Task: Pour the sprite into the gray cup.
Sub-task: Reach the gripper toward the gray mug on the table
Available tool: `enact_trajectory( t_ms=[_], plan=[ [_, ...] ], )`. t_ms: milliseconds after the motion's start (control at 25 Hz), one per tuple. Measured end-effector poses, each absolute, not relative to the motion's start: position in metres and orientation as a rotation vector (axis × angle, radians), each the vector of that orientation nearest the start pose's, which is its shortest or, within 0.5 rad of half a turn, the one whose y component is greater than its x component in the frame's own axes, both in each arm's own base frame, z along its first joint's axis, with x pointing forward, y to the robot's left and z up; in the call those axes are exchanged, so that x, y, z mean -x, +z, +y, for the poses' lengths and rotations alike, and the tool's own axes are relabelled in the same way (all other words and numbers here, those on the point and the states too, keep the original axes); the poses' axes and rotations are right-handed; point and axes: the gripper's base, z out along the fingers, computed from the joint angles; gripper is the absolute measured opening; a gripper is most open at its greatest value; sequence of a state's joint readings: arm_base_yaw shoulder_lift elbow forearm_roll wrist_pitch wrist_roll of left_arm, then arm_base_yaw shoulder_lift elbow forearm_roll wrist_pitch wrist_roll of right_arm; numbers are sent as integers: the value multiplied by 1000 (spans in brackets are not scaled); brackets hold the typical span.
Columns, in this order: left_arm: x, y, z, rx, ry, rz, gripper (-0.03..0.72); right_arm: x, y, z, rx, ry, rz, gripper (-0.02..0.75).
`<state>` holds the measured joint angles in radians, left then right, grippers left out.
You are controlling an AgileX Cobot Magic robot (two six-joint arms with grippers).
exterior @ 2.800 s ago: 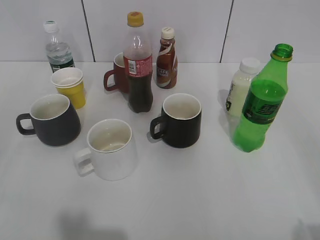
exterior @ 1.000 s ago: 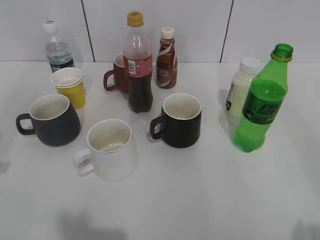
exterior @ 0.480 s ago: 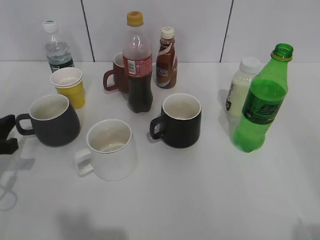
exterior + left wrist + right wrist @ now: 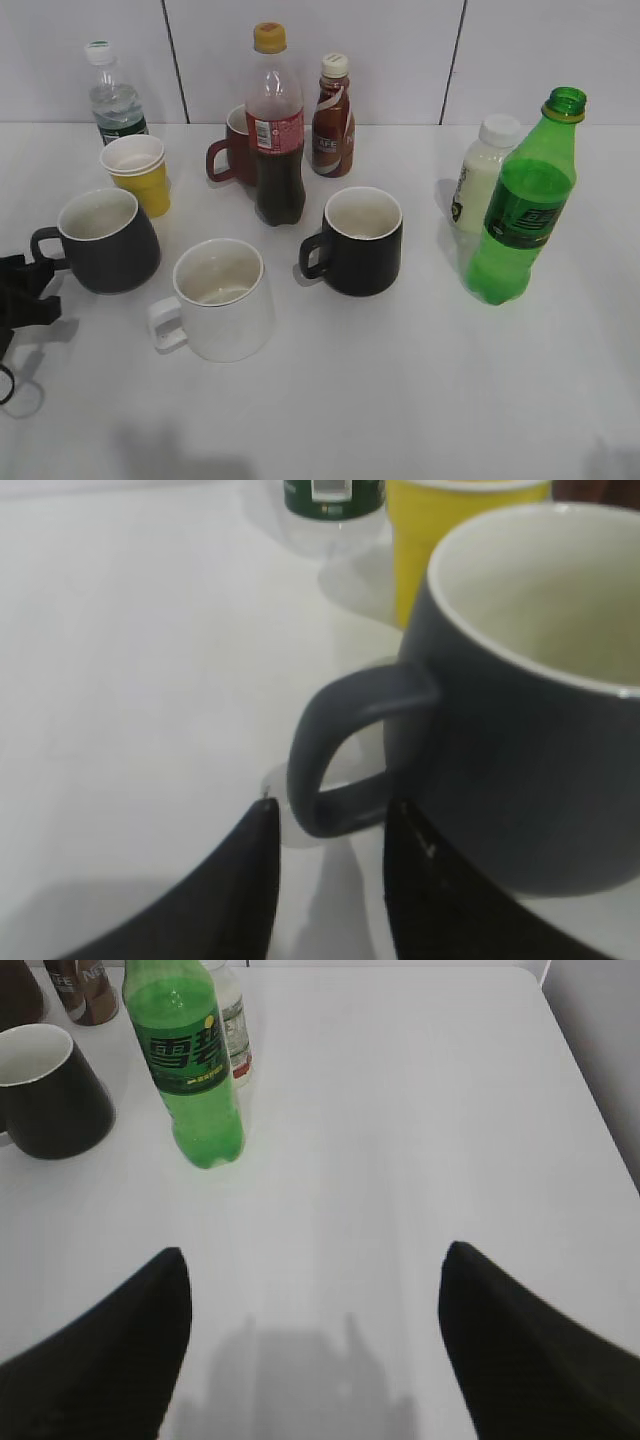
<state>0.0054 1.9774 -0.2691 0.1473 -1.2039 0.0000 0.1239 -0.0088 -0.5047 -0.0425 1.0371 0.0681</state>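
The left gripper (image 4: 325, 855) sits low at the table's left edge, fingers spread either side of the gray cup's (image 4: 108, 240) loop handle, not yet closed on it. The right gripper (image 4: 315, 1335) hangs wide apart and empty over bare table (image 4: 420, 1110), well short of the sprite (image 4: 190, 1070). To my eye the step is securing the cup by its handle, so the fingers want to slide further in until the loop's lower part sits squarely between them, then close gently, since a knock could swing the cup round. The cup stands at the left, near the yellow cup (image 4: 140, 172) and just beside the white mug (image 4: 218, 298); it's matte charcoal, tapered and rounded, cream inside, and looks empty. The sprite stands upright on the right, beside a white bottle (image 4: 480, 172): tall, translucent green plastic, glossy label, no cap, so any tilt must be deliberate.
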Motion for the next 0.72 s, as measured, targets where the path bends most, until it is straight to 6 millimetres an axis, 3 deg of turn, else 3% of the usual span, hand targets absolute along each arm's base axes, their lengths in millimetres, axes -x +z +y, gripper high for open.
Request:
enact_trajectory(
  t_ms=[520, 600, 720],
  plan=[
    [-280, 74, -12, -154, -102, 1909, 267, 5, 280, -4, 54, 72, 2007, 575],
    [-287, 75, -12, -165, -97, 1899, 223, 5, 280, -4, 54, 72, 2007, 575],
    [-296, 77, -12, -179, -86, 1893, 95, 5, 280, -4, 54, 72, 2007, 575]
  ],
)
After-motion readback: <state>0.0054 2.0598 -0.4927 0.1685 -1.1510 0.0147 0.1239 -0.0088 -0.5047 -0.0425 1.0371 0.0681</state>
